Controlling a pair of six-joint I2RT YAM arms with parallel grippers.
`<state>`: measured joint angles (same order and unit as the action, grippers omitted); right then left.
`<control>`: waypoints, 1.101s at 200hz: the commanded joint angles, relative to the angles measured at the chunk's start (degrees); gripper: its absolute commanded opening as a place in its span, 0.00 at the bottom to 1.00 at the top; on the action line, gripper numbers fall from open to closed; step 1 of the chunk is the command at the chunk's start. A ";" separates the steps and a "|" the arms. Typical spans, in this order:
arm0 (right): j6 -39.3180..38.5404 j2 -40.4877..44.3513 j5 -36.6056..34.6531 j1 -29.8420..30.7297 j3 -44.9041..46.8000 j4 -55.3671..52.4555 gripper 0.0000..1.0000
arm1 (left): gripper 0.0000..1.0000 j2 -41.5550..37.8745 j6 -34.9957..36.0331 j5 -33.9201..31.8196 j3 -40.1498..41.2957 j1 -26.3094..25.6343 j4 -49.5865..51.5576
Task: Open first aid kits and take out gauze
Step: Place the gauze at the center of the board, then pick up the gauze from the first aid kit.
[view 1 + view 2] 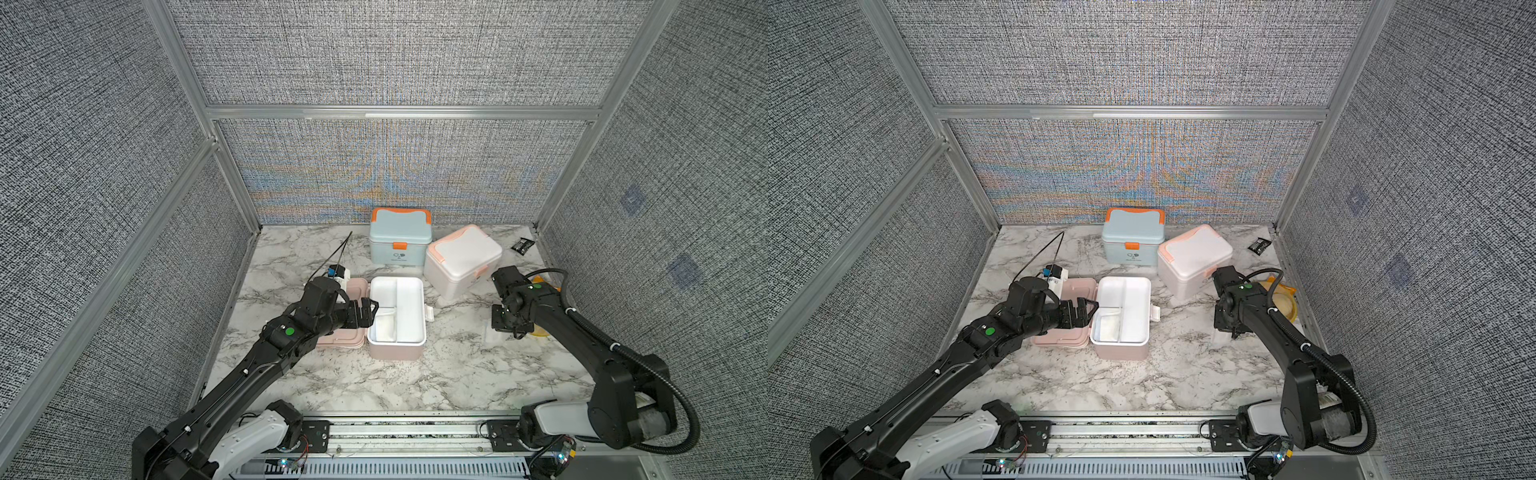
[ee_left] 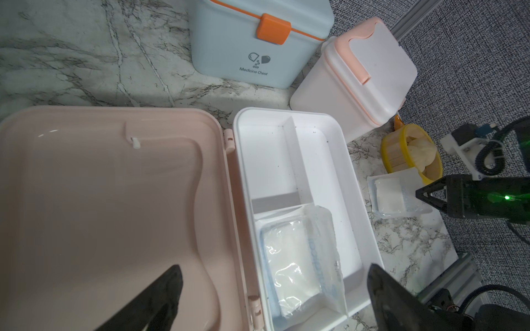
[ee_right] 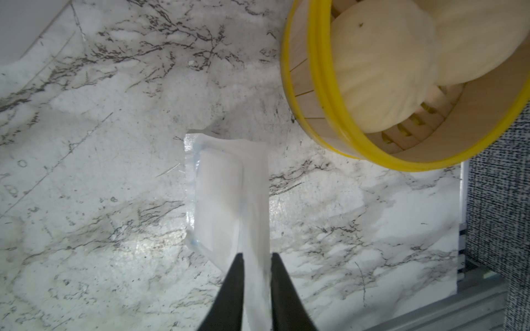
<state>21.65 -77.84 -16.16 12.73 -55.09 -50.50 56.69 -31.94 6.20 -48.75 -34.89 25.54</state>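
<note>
The pink-and-white kit (image 1: pixel 397 316) is lying wide open at the centre of the counter (image 1: pixel 374 382) in both top views, its pink lid (image 2: pixel 109 206) flopped flat to the left of the white tray. The left tool (image 1: pixel 368 312) is hovering right over the hinge line, its black fingers (image 2: pixel 169 289) standing wide apart in the lower part of the left wrist view, gripping nothing. Between them one gauze packet (image 2: pixel 298 266) is sitting in the near compartment of the tray, its clear wrapper riding up against the divider.

Over on the right of the frame, the right tool (image 1: pixel 508 328) is pointing down at the counter. In the right wrist view its two fingers (image 3: pixel 229 289) are flanking the near edge of a second gauze packet (image 3: pixel 226 197), with only a narrow gap between them; I cannot tell whether they are pinching the wrapper or just clear of it. That packet is resting on the marble.

Crowding this spot, the yellow basket of buns (image 3: pixel 401 86) is sitting just beside the packet, upper right in the wrist view. The white-and-peach kit (image 1: pixel 463 259) is standing closed behind, touching or nearly touching the pale blue-and-orange kit (image 1: pixel 400 237) near the back wall. A small black wrapper (image 1: pixel 522 244) is lying far right at the back.
</note>
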 commanded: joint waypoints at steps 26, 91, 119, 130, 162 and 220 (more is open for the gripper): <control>0.50 6.05 -0.77 -0.04 0.28 -0.59 0.56 | 0.99 -0.58 -0.31 0.26 0.71 0.01 -1.46; 2.35 24.23 20.73 3.51 4.92 7.38 0.81 | 0.99 -4.89 -1.83 -1.48 4.49 0.01 -2.91; 6.05 26.28 27.74 8.62 7.07 13.08 0.81 | 0.99 -6.89 -1.87 -0.92 6.55 0.00 -3.68; 7.65 25.54 28.58 11.75 7.35 15.54 0.80 | 0.99 -7.06 -1.97 -0.75 7.21 0.02 -3.83; 10.24 20.30 26.72 20.58 4.99 20.08 0.69 | 0.99 -6.95 -2.42 0.88 8.67 0.07 -4.09; 12.11 6.57 23.01 32.25 -4.85 23.79 0.50 | 0.99 -7.27 -2.85 2.77 10.05 0.01 -3.50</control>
<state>32.38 -67.59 9.04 42.19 -56.27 -29.52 49.87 -34.57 7.68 -39.03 -34.89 22.65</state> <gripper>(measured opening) 0.536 0.995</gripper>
